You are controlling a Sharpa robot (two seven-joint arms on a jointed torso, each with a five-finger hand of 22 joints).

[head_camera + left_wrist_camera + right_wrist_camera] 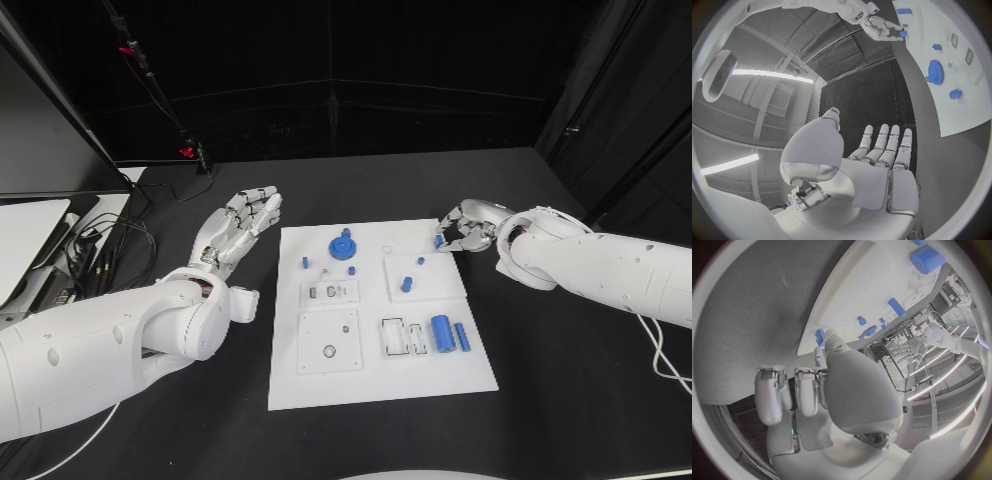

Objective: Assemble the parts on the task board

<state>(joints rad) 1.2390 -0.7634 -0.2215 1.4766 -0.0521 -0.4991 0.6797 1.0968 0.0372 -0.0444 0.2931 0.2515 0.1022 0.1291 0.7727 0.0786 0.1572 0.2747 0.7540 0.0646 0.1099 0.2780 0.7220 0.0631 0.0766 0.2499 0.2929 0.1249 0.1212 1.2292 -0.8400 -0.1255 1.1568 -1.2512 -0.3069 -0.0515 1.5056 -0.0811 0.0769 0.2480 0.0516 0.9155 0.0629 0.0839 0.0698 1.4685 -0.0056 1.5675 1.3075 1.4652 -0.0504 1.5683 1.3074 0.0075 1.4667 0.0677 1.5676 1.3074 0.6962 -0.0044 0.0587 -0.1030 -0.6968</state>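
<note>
Board [378,385], white, flat at the middle of the black table [577,400]. Near end: blue cylinder [443,333] and slimmer blue bar [462,336] lying side by side, just beside a rectangular recess [392,337]; square plate [330,341] to their left. Middle: small blue pieces [407,284] standing on a raised square. Far end: blue gear [343,246] seated, short blue peg [306,262] near it.

Left hand [248,220]: off the board's far left edge, fingers straight and apart, holding nothing.

Right hand [467,226]: at the board's far right corner, fingers curled around a small blue part [438,241]; grip appears to be a pinch.

Step in hand, as judged: taking hold of that part. Advice: keep the pinch firm, hold the part upright over its hole, lower straight without brushing the standing pieces.
</note>
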